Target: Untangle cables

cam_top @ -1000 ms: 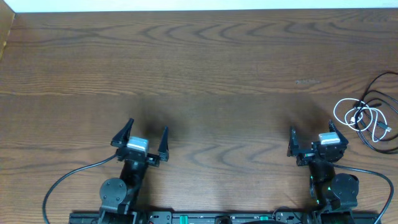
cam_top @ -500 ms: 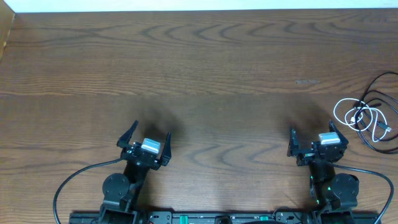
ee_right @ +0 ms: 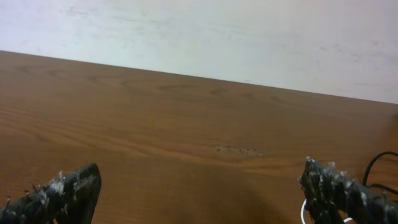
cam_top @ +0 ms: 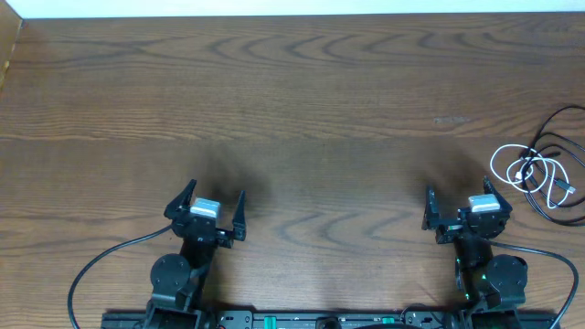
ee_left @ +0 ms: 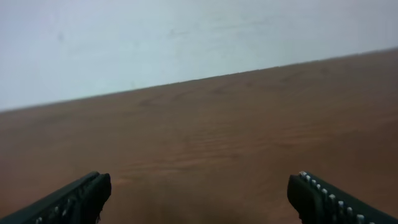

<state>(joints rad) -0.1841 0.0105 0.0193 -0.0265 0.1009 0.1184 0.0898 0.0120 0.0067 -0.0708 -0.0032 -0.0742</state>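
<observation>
- At the far right edge of the bench (cam_top: 302,91), the cables (cam_top: 535,172) lay in one loose bundle, a white cord (cam_top: 494,167) looped in with black cords (cam_top: 562,144).
- The left claw (cam_top: 214,196) hovered near the front edge, well apart from the bundle. Its jaws were spread wide and held nothing, and its wrist view showed only bare wood and a pale surface past the table's edge beyond the fingers (ee_left: 74,198).
- The right claw (cam_top: 458,196) sat much nearer, just to the left of the bundle. Its jaws were likewise wide apart and empty.
- The step in hand looked like the first reach, and the right arm seemed the natural one to make it.
- To do it well, the claw would need to come in low and close on a single strand at an outer loop, not on the crossings.
- The left arm would have to travel across to pin a second cord before any pulling.
- Because the bundle lay so close to the edge, a slow pull toward the middle seemed safest.
</observation>
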